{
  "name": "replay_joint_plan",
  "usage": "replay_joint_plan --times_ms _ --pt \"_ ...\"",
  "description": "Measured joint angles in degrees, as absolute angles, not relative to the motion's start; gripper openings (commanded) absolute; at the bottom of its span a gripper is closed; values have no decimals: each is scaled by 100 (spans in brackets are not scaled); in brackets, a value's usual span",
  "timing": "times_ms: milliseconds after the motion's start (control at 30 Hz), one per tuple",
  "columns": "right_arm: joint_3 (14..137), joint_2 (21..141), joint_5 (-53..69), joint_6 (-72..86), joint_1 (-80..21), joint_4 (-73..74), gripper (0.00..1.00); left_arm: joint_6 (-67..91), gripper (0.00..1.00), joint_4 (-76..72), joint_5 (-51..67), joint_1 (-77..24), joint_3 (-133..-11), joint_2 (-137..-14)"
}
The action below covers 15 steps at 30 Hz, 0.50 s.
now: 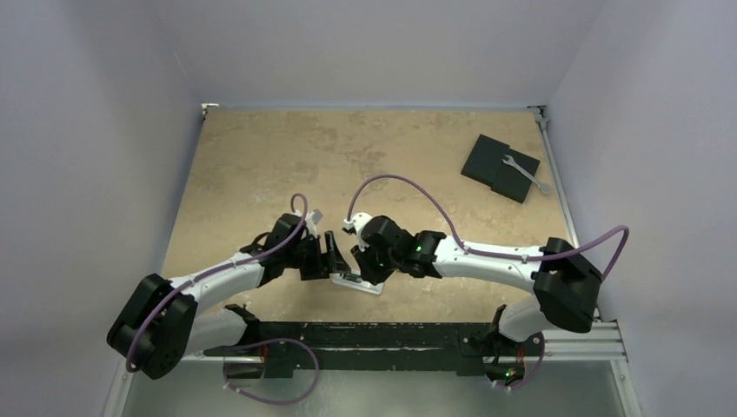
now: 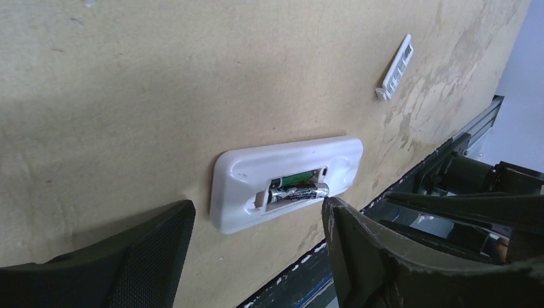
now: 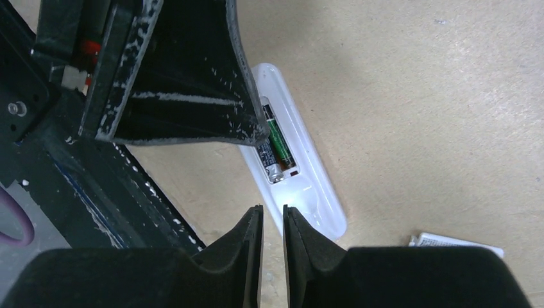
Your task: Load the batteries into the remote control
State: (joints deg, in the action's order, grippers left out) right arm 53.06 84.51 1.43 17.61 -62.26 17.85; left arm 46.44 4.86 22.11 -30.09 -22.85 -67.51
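Two small, slim batteries [image 2: 298, 186], one dark and one with a green wrap, both with shiny ends, lay side by side in the open slot on the back of the small white plastic remote control [image 2: 289, 157]. The remote control lay face down on the tan table [image 1: 261, 156], at about 6 o'clock in the top view, close to the near edge and right between my two arms.

I judged the job nearly done. Both batteries were in. The dark one seemed to sit a little high, and I could not tell if it was pushed all the way down. The slot had no lid on it.

My left gripper [image 2: 258, 208] was spread wide, with one finger on each side of the remote control. One fingertip was just beside the end of the dark battery. My right gripper [image 3: 272, 215] hung over the other end, its fingers almost pressed together and pinching nothing.

A thin white piece [image 2: 394, 67] with a striped label lay near the remote control, at about 1 o'clock from it in the left wrist view. It may have been the lid. A flat black square pad [image 1: 500, 167] with a silver metal wrench [image 1: 526, 174] on it lay well away, at 2 o'clock. Nothing blocked the slot but my own left finger.
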Motion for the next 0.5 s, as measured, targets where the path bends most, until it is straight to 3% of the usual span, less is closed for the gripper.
replay_joint_plan --times_ms 500 --pt "4915 8451 99 2587 -6224 1363 23 5048 67 244 1999 -3444 -2043 -6549"
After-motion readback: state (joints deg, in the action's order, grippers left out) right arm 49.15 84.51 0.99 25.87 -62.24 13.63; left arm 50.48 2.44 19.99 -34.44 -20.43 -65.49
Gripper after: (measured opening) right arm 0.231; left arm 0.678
